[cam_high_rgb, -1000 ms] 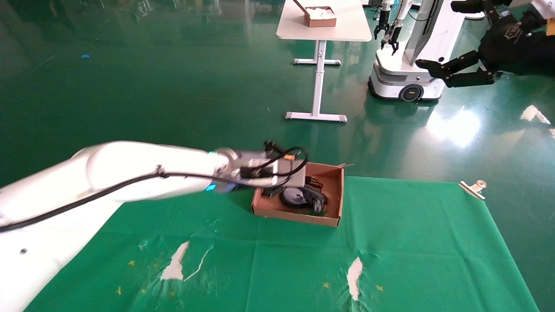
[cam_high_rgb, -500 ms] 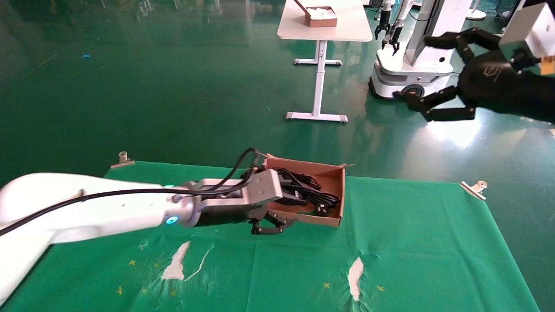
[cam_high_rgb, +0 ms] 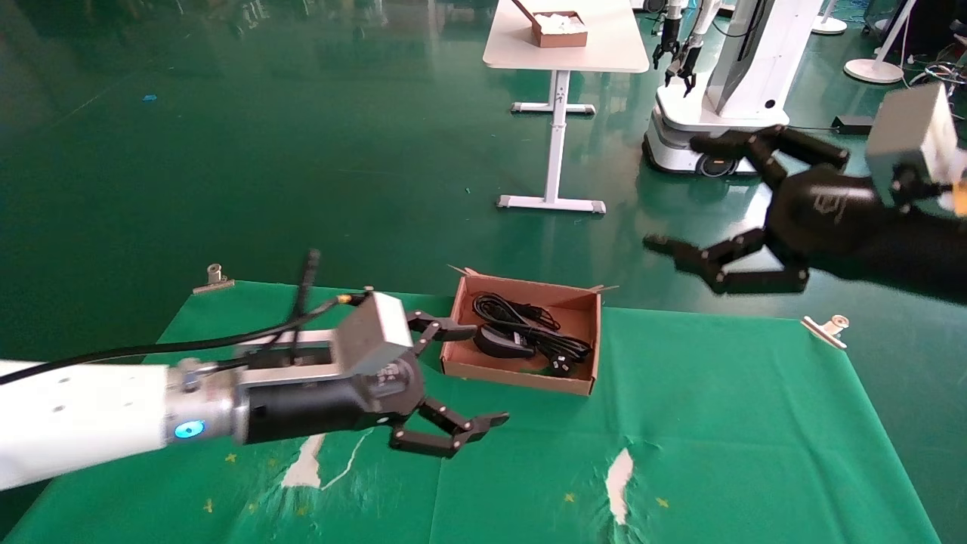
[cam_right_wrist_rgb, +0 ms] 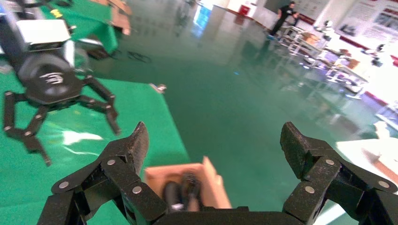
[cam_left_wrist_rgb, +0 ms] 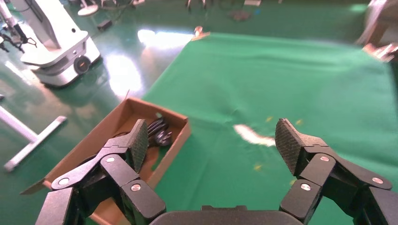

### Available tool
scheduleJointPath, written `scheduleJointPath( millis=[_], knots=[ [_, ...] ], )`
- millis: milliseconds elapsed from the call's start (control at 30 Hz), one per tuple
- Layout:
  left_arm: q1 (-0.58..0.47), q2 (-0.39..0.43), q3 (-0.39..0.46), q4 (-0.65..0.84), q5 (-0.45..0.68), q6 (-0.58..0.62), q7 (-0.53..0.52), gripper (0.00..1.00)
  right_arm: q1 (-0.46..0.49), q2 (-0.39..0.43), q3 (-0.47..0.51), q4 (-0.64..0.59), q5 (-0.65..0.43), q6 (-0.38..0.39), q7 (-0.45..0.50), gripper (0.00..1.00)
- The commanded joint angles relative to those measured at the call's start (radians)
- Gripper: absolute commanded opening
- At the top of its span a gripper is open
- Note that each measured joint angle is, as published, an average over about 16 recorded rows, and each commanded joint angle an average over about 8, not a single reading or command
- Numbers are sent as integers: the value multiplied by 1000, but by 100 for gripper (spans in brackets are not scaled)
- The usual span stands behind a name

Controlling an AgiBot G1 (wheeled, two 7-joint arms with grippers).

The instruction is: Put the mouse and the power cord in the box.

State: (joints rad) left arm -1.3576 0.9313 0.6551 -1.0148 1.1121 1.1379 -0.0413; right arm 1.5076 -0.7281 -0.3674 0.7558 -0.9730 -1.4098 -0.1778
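The box (cam_high_rgb: 514, 380) sits on the green cloth (cam_high_rgb: 718, 423) at the far middle of the table. In it lie the mouse (cam_high_rgb: 498, 342) and, coiled beside and behind it, the power cord (cam_high_rgb: 540, 332). My left gripper (cam_high_rgb: 474, 374) hovers open just near-left of the box, nothing between its fingers. The left wrist view has the box (cam_left_wrist_rgb: 174, 143) and the power cord (cam_left_wrist_rgb: 159, 133) beside the open left gripper (cam_left_wrist_rgb: 212, 140). My right gripper (cam_high_rgb: 680, 193) hangs open in the air, high to the right of the box. Beneath the right gripper (cam_right_wrist_rgb: 213, 145) in its wrist view is the box (cam_right_wrist_rgb: 211, 180).
A white table (cam_high_rgb: 597, 53) with a small brown box (cam_high_rgb: 559, 30) stands on the floor behind, next to another robot (cam_high_rgb: 718, 98). Metal clips (cam_high_rgb: 827, 329) (cam_high_rgb: 214, 276) hold the cloth's far corners. White torn patches (cam_high_rgb: 306, 461) (cam_high_rgb: 618, 474) mark the near cloth.
My left gripper has drawn back out of the box toward the near left, leaving the cord and mouse inside. My right gripper has come down and leftward, still open.
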Motion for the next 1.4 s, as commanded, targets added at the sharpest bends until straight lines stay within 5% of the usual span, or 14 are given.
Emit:
scheduleJointPath(
  millis=[33,833,1400],
  knots=[
    [23,-26,-30,-22,-31,29,-12,100,-32,9,6,39,18,-6,27,100],
    [278,-314,-369,-264,-375,352,-143,100,-405,109,82,494,227,-80,342,100],
    [289,-326,-383,-274,-391,365,-148,100,-447,121,92,544,252,-89,371,100]
  ],
)
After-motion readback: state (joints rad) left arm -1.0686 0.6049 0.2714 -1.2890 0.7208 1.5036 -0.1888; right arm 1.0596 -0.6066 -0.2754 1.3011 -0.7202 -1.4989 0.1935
